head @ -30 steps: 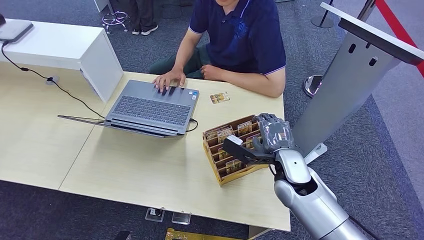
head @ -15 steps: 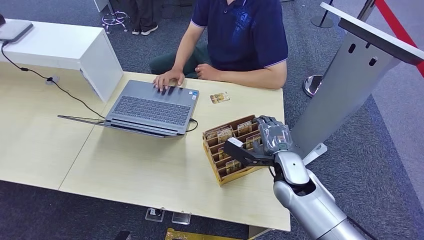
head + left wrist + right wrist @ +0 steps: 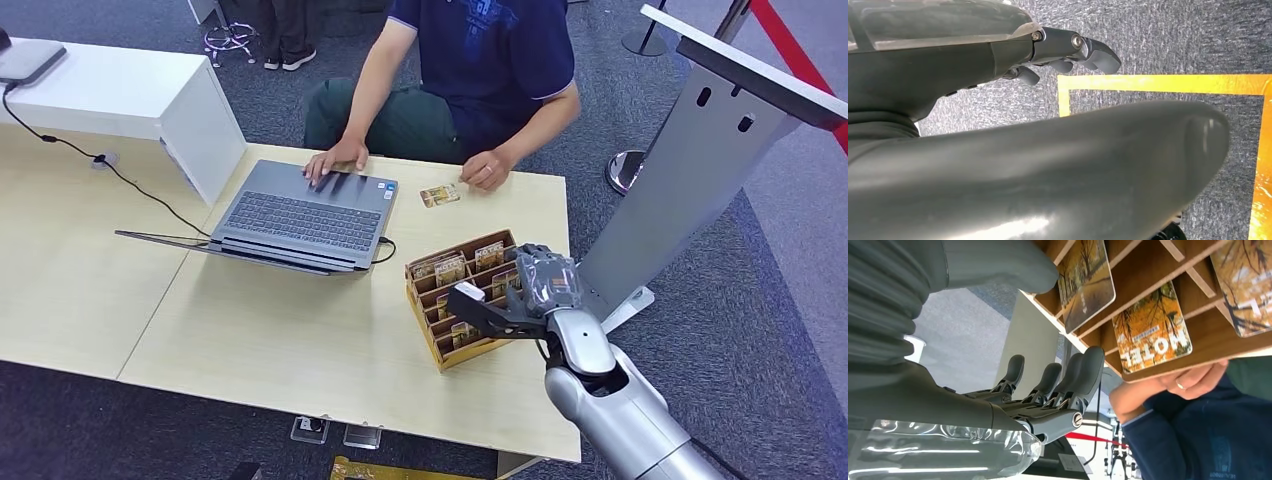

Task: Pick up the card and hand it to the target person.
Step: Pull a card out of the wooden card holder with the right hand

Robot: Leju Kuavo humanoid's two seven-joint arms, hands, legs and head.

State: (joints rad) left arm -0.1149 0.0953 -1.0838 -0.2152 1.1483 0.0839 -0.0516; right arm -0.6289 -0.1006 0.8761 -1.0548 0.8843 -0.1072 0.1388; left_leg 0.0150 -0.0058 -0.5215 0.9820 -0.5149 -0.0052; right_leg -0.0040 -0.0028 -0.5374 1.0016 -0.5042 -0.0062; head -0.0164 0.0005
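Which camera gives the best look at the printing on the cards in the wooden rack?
The right wrist view: a card sits close, its "HOTEL" lettering readable. The head view shows the whole rack beside the right robot hand, cards too small to read. The left wrist view faces carpet.

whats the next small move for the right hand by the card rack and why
Probably ease the right hand a little closer to the wooden rack and bring its fingers onto one hotel card in a slot. The hand holds nothing, its fingers are apart and sit beside the rack without touching a card, so no card is gripped yet and the person cannot be handed one.
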